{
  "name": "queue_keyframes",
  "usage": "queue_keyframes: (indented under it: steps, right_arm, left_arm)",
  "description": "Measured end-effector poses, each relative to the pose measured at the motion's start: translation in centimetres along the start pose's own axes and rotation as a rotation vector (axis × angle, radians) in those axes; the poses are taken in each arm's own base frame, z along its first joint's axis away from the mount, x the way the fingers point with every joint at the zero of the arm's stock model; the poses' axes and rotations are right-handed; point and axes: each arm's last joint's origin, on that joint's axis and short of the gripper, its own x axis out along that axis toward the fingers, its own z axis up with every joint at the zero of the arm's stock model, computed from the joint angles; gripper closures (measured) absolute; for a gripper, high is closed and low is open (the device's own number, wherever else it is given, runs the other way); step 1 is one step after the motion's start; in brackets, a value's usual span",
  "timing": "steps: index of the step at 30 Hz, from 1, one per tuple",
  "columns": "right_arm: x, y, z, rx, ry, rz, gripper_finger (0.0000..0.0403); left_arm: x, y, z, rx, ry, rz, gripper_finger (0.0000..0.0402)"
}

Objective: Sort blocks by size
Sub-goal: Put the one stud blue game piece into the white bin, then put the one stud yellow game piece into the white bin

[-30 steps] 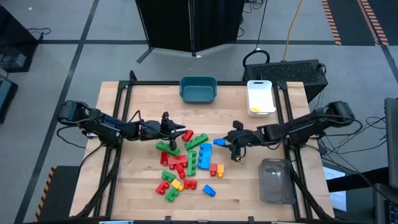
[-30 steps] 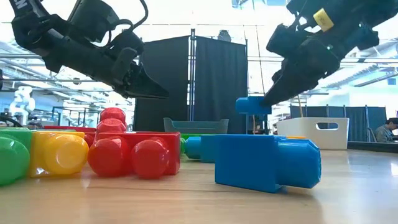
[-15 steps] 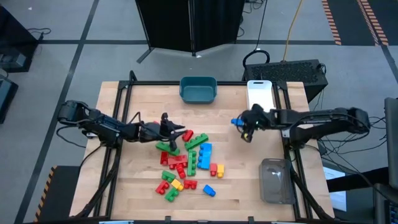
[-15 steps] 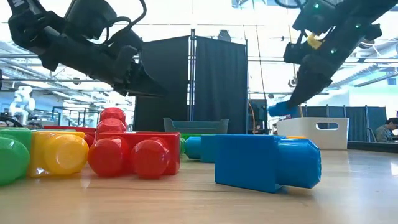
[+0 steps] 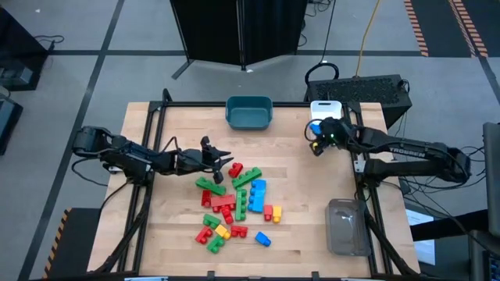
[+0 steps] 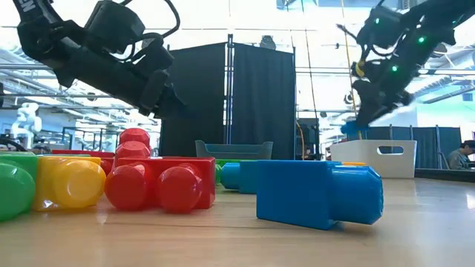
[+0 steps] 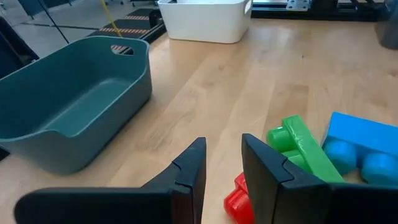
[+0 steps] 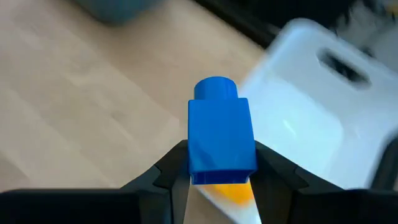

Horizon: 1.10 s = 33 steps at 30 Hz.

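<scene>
Right tool: clamped on a short blue brick; I have carried it in the last second from beside the pile across to the near edge of the white bin, at the far right of the table.
Blue brick: held clear of the table, stud pointing away from the wrist, with the bin's white wall just beyond it and something yellow showing below it in the right wrist view.
What that means: by my reading this is the carry leg of one sort, nearly over; I would judge the release into the white bin comes next.
Left tool: fingers a little apart and holding nothing, hovering at the far left edge of the pile, barely shifted over the same second.
Pile: red, green, blue and yellow bricks of mixed lengths lying mid-table, most of them not yet sorted.
Teal bin: at the far edge, middle of the table; I see no brick in it.
Clear bin: near right; contents I cannot make out.
</scene>
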Motion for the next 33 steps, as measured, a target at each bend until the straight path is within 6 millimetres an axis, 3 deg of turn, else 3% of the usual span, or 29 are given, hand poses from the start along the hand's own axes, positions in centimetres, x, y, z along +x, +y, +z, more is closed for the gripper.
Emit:
queue_keyframes:
  steps: [7, 12, 23, 27, 33]
  right_arm:
    - [0.8, -2.3, 0.5, 0.05, 0.021, -0.103, 0.0275]
    - [1.4, -2.9, 1.0, 0.037, 0.016, -0.056, 0.0269]
    - [3.5, -3.4, 1.1, 0.038, 0.089, -0.118, 0.0189]
    - [3.3, -3.4, 1.4, -0.008, 0.067, -0.094, 0.0178]
    - [1.1, -2.8, 4.3, -0.158, -0.031, 0.036, 0.0177]
  left_arm:
    - [0.3, 1.0, 0.5, 0.02, -0.043, 0.049, 0.0315]
    - [0.8, 2.7, 0.6, -0.033, -0.044, -0.033, 0.0315]
    - [1.1, 5.7, 2.2, -0.064, -0.208, 0.012, 0.0315]
    - [1.0, 6.2, 2.8, -0.024, -0.273, 0.01, 0.0315]
    - [1.0, 6.9, 3.2, -0.094, -0.308, 0.008, 0.0315]
